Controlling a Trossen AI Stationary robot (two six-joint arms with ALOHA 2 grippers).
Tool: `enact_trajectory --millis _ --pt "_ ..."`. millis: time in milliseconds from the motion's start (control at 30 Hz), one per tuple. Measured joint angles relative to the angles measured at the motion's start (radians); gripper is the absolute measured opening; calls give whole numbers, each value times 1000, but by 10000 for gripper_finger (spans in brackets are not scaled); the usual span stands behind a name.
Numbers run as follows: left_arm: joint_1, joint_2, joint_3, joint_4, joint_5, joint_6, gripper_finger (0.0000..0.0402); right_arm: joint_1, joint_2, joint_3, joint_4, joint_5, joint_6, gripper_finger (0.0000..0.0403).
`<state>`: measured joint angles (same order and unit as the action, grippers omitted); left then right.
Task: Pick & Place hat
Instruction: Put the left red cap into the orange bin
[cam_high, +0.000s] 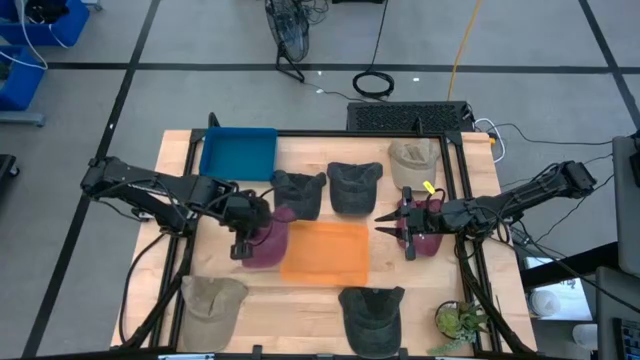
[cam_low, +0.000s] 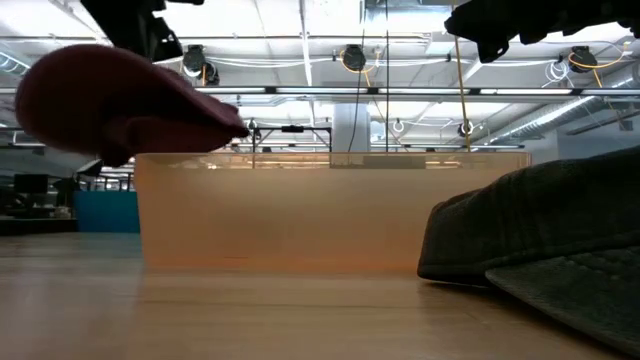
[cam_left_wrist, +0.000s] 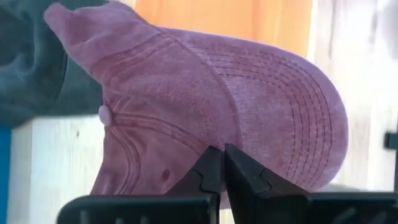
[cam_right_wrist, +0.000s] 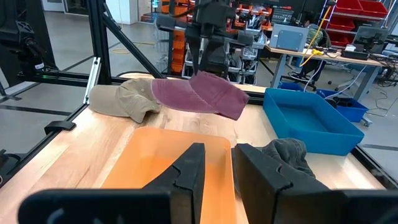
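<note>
Left gripper clamped on the maroon hat, held clear of the desk at the left edge of the orange bin. Right gripper hovers beyond the bin's right side, fingers parted, empty.

From the low view I see the maroon hat near the frame's left edge, and the dark cap runs off to the right. The orange bin hides the worktop behind it.
</note>
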<state>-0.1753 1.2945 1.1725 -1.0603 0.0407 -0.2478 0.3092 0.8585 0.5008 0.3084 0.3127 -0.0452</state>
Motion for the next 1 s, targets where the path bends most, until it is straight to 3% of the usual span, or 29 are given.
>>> enact_trajectory --millis 233,433,1000 --pt "0 0 0 27 -28 3 7 0 0 0 0 0 0 75" --pt "0 9 0 183 -74 -37 18 0 0 0 0 0 0 75" --pt "6 222 0 514 -68 -2 14 0 0 0 -1 0 0 75"
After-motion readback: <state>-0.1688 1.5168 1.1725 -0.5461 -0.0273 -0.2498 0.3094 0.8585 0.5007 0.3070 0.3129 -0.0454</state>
